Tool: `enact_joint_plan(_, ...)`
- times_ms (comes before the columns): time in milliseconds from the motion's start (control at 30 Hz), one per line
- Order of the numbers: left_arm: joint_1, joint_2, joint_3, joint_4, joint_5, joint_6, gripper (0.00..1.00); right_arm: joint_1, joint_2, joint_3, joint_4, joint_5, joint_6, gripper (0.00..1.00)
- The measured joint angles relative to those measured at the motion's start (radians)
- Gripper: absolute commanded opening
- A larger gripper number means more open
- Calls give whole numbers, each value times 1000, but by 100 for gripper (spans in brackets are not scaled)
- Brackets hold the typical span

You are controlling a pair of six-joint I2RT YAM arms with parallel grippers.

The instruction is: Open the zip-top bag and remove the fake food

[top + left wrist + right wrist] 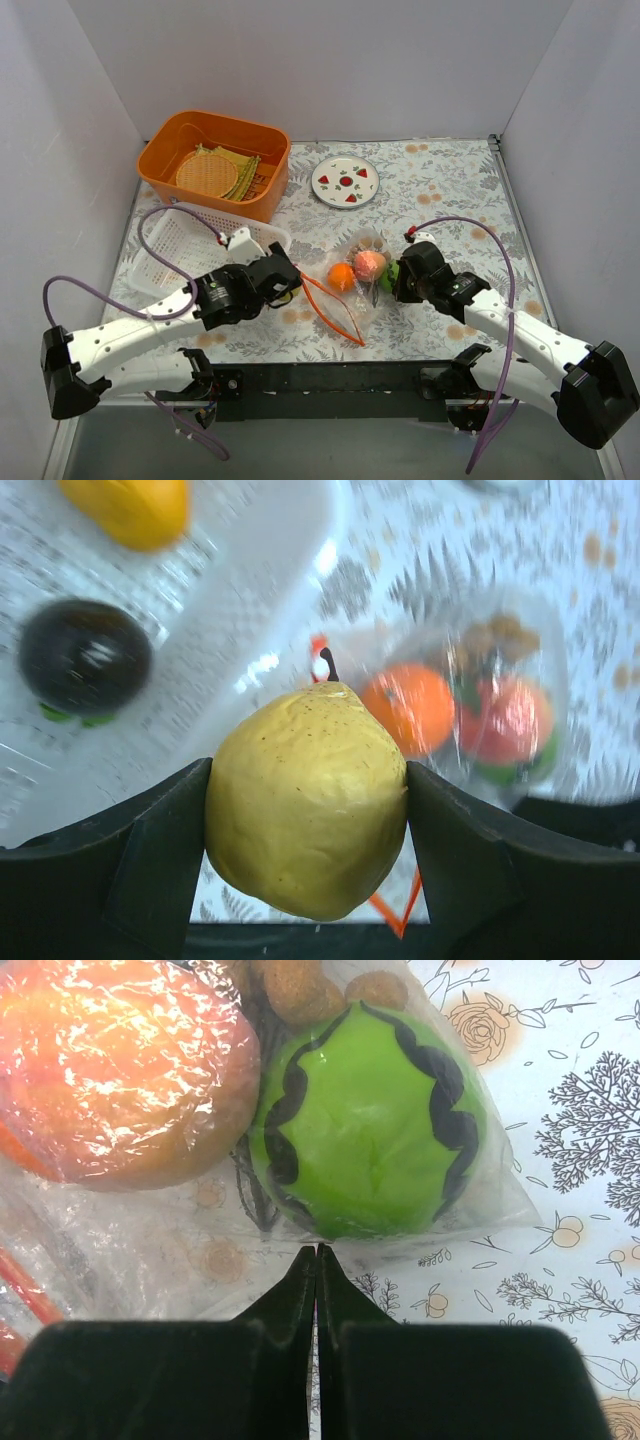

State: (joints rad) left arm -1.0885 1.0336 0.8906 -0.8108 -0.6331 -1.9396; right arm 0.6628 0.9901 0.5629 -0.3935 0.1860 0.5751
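Note:
The zip-top bag (362, 290) lies mid-table with its red-orange zip strip (335, 310) open toward the left arm. Inside it are fake food pieces: an orange fruit (341, 277), a pink-orange fruit (115, 1070), a green ball with black wavy lines (370, 1135) and tan nut bits (300, 995). My left gripper (305, 810) is shut on a yellow pear-shaped fruit (305, 800), held left of the bag mouth near the white basket. My right gripper (318, 1250) is shut, its tips pinching the bag's clear edge (130, 1260) just below the green ball.
A white mesh basket (175, 250) beside the left arm holds a dark ball (85, 655) and a yellow-orange piece (130, 510). An orange bin (215, 160) with woven mats stands at the back left. A white plate with painted fruit (345, 182) sits behind the bag.

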Motion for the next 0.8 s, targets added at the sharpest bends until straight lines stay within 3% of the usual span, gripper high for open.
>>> enact_joint_plan(267, 410, -51, -1, 0, -24, 80, 53, 0, -3, 4, -15, -16, -12, 2)
enact_joint_plan(433, 607, -29, -48, 88, 26, 160, 64, 0, -25, 21, -39, -31, -31, 16)
enact_joint_plan(467, 633, -17, -54, 99, 36, 169, 77, 0, -31, 26, -44, -32, -33, 21)
enact_joint_plan(567, 693, 19, -69, 130, 65, 195, 97, 0, -48, 45, -60, -37, -43, 31)
enact_joint_plan(700, 727, 36, -77, 161, 108, 230, 96, 0, -61, 74, -80, -43, -58, 39)
enact_joint_plan(800, 727, 24, -81, 185, 151, 256, 89, 0, -68, 95, -84, -48, -63, 42)
